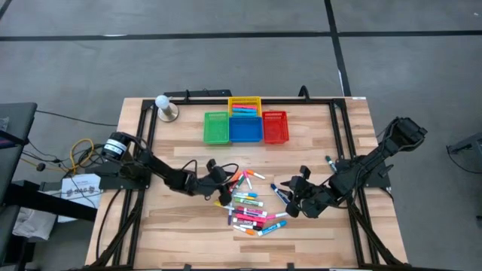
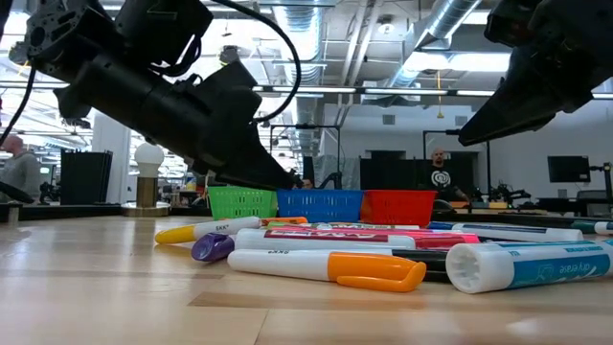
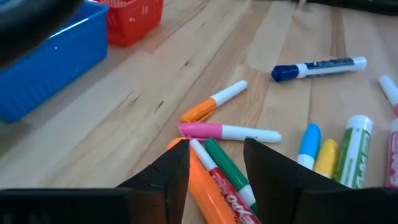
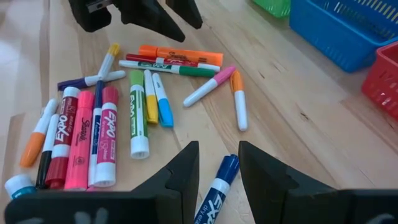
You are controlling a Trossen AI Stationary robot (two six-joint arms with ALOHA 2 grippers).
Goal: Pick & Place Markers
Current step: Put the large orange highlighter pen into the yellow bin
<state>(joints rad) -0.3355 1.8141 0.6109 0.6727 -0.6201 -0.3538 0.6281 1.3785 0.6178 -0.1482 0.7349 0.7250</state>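
"EXPO" on red markers (image 4: 107, 134); "Sharpie" on pink highlighter (image 4: 79, 146); "dry erase" on blue marker (image 4: 217, 185).

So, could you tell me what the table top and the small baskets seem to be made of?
The table top looks like pale wood with a smooth, lightly sealed finish: plank seams and grain lines show. The baskets, such as the blue basket and the red basket, look like moulded plastic, probably glossy: uniform bright colour and slotted walls.

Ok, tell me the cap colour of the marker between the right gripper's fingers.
Dark blue cap, clearest in the right wrist view.

Yellow basket (image 1: 245, 101) contents too small
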